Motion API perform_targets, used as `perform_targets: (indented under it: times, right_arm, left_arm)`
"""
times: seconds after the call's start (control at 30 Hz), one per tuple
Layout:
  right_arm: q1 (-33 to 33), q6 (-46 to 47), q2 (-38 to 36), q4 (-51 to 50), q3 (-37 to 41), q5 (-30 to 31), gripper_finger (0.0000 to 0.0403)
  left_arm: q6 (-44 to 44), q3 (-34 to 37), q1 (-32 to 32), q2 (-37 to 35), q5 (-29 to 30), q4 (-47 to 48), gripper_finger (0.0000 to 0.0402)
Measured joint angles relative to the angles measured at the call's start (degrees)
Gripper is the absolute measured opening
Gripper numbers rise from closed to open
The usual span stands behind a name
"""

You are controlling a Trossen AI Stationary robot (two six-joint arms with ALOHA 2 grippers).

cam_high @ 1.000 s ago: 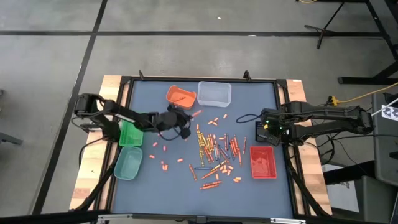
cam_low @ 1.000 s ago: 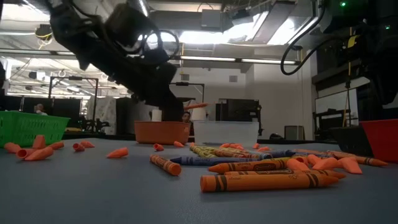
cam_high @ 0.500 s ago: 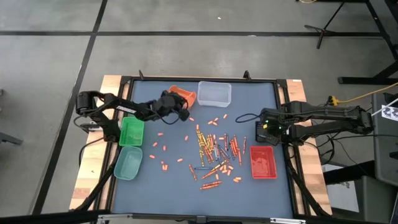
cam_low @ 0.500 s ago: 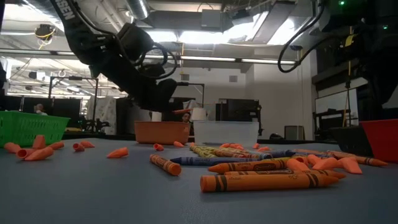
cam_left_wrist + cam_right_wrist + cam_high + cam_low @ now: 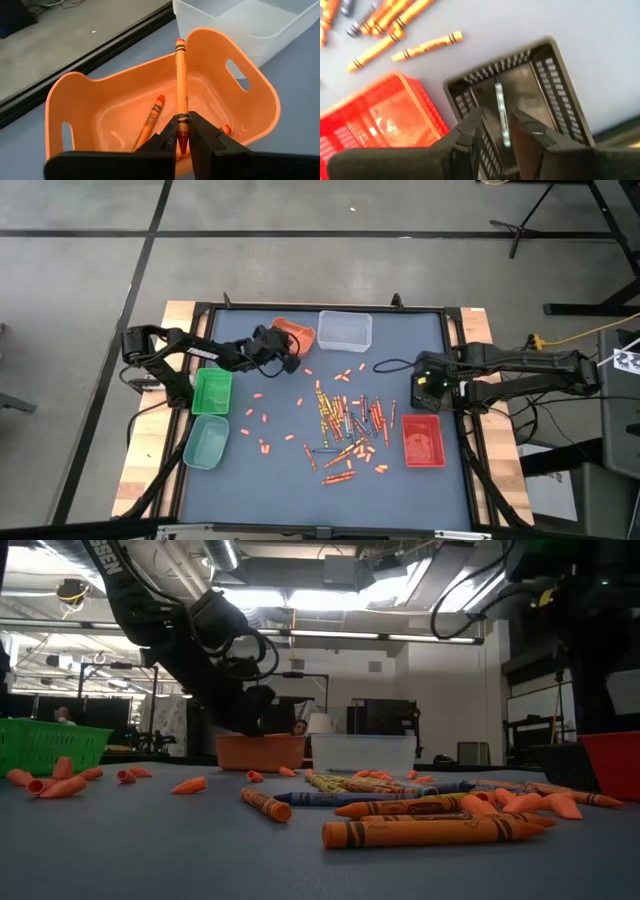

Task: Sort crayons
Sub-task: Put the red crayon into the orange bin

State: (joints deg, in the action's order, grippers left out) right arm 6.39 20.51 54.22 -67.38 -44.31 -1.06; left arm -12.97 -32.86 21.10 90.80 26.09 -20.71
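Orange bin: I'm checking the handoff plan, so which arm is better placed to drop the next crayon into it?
Left. Its gripper holds an orange crayon directly over the orange bin; the right gripper hovers over the black bin.

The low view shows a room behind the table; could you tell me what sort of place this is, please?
Probably a robotics lab or workshop: a bare concrete floor, exposed ceiling lights, and equipment stands around a work table strewn with crayons.

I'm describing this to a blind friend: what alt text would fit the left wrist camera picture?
The left end effector holds an orange crayon by its tip, over an orange tray. Another orange crayon lies in the tray, and a third just shows beside the fingers. A clear bin stands behind the tray.
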Motion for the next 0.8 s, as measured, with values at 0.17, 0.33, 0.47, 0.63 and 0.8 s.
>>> perform_targets:
  times: [0.17,0.33,0.47,0.63,0.8]
  right_arm:
    - [-0.01,0.0,0.02,6.72,0.0,0.0,0.0095]
    - [-0.02,0.0,0.02,14.57,0.0,0.0,0.0095]
    - [0.0,0.0,0.02,20.0,0.0,0.0,0.0095]
    - [-0.01,0.42,0.69,23.48,0.02,0.02,0.0095]
    - [-0.04,3.13,3.49,24.59,0.02,0.05,0.0095]
  left_arm:
    - [-0.07,0.0,0.0,0.0,0.03,0.22,0.0045]
    - [-0.09,0.0,0.0,0.02,0.02,0.22,0.0061]
    - [-0.1,0.0,0.0,0.02,0.04,0.22,0.0063]
    - [-0.11,0.0,0.0,0.02,0.02,0.2,0.0063]
    - [-0.11,0.0,0.0,0.02,0.02,0.13,0.0063]
